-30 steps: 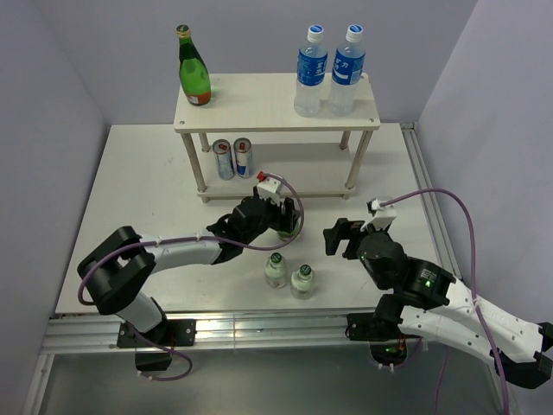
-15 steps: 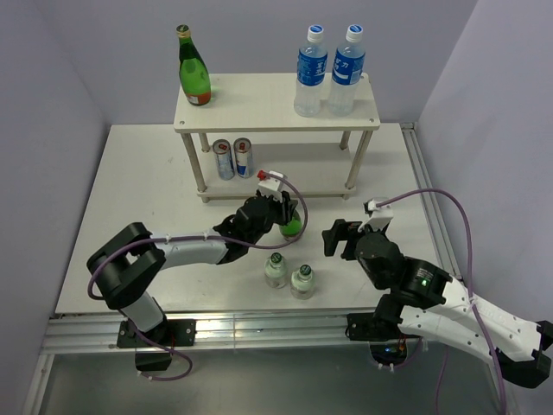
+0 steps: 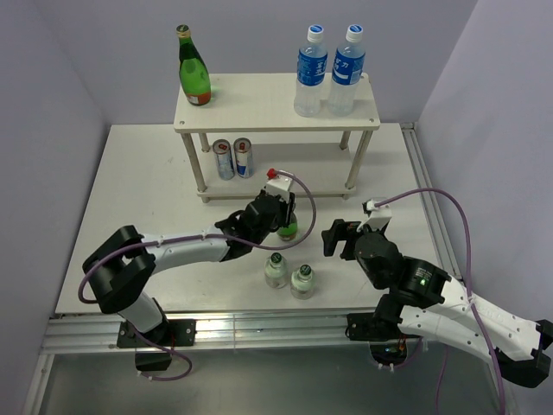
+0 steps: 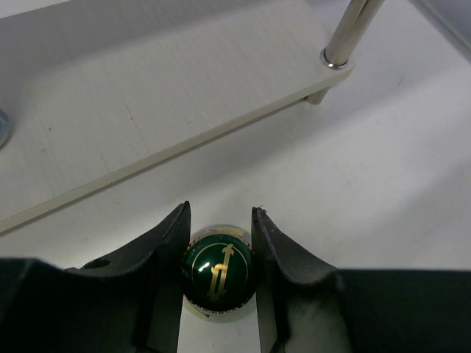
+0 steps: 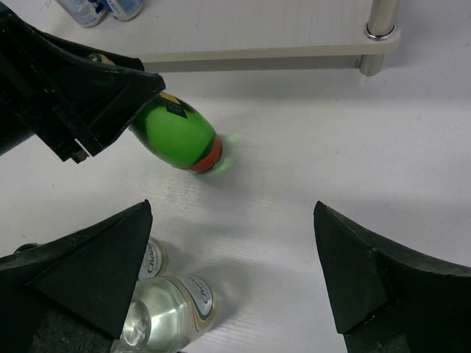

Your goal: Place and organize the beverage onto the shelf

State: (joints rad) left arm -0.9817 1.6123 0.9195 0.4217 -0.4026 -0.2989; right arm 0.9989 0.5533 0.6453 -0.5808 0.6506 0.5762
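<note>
Left hand (image 4: 219, 215) clamps the neck of a tilted green bottle (image 5: 175, 131) (right hand (image 5: 232, 220) agape), the shelf (image 3: 276, 112) just ahead.

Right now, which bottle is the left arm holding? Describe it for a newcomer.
Just in front of the beige shelf, the left gripper clamps a small bottle by its cap. It is green with a red band; the two bottles nearest it are clear.
</note>
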